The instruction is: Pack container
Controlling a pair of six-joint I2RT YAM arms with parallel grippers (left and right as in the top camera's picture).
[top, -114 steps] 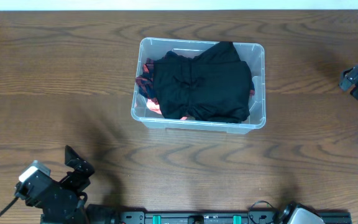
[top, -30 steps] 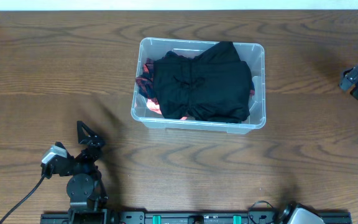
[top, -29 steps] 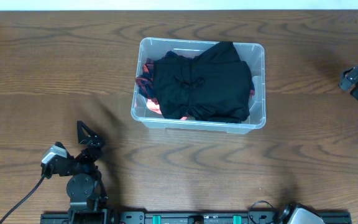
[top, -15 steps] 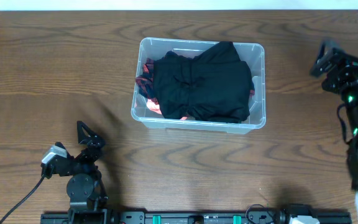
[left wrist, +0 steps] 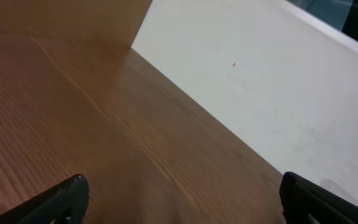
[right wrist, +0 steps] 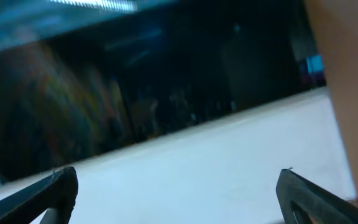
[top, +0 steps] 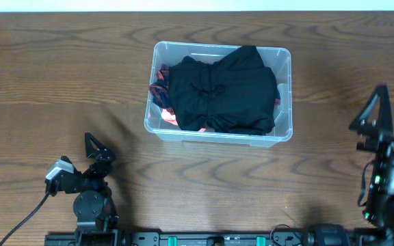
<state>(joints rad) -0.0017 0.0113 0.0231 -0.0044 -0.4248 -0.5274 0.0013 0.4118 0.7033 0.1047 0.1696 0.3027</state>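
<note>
1. The container point(top: 285, 96) stands at the centre of the table point(top: 60, 82), between both arms, so either arm can likely reach it.
2. A folded black garment point(top: 221, 92) fills it and lies over a red-orange cloth point(top: 161, 102). Packing appears largely complete.
3. Left gripper point(top: 96, 147): fingers spread, empty, near the front-left edge, well apart from the container.
4. Right gripper point(top: 373, 113): fingers spread, empty, off to the container's right.

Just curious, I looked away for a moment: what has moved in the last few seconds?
The right hand rose and turned over on the right side, open and empty. The left hand shifted slightly right early on. The container and clothes stayed put.
</note>
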